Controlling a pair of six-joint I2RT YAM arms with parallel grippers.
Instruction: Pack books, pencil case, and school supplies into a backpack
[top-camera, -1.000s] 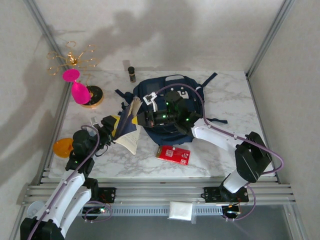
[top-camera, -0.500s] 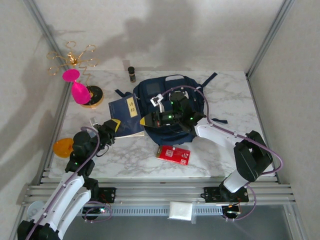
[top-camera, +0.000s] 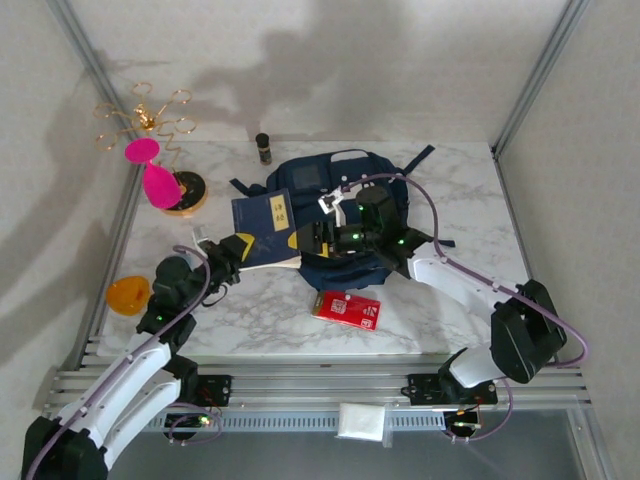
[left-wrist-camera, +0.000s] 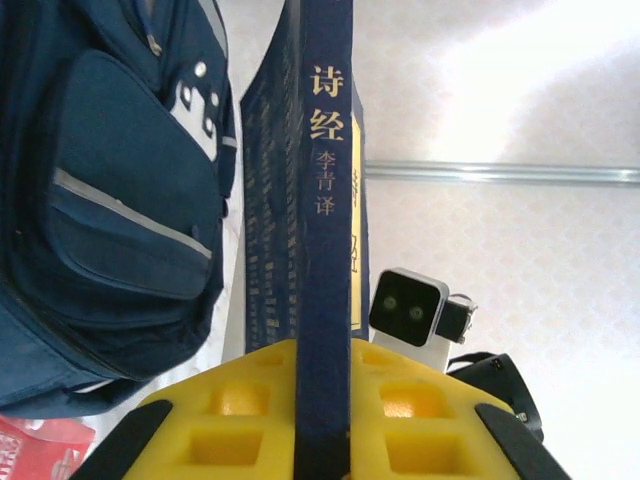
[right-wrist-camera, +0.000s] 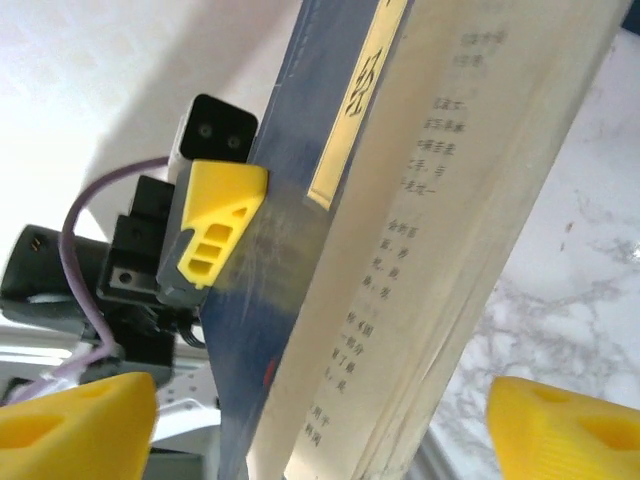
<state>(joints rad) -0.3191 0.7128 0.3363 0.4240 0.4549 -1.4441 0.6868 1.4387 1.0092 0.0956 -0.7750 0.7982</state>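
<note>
A dark navy book (top-camera: 263, 226) with a yellow title strip hangs above the table just left of the navy backpack (top-camera: 345, 195). My left gripper (top-camera: 238, 250) is shut on its near edge; in the left wrist view the yellow fingers (left-wrist-camera: 232, 420) press both sides of the spine (left-wrist-camera: 325, 200), the gripper (left-wrist-camera: 322, 360) centred on it. My right gripper (top-camera: 300, 240) is at the book's other end. Its yellow fingers (right-wrist-camera: 75, 420) stand wide apart, the gripper (right-wrist-camera: 320, 430) open, with the pale page edges (right-wrist-camera: 440, 250) between them, untouched. The backpack (left-wrist-camera: 110, 200) lies beside the book.
A flat red rectangle with a white label (top-camera: 347, 308) lies on the marble in front of the backpack. At the left stand a pink object on a round base (top-camera: 160, 185), a gold wire stand (top-camera: 145, 115) and an orange disc (top-camera: 128, 295). A small dark bottle (top-camera: 263, 148) is behind.
The book, fanned open a second ago, is now closed and has shifted right toward the backpack. My left gripper has shut on it. My right gripper has opened and let go.
</note>
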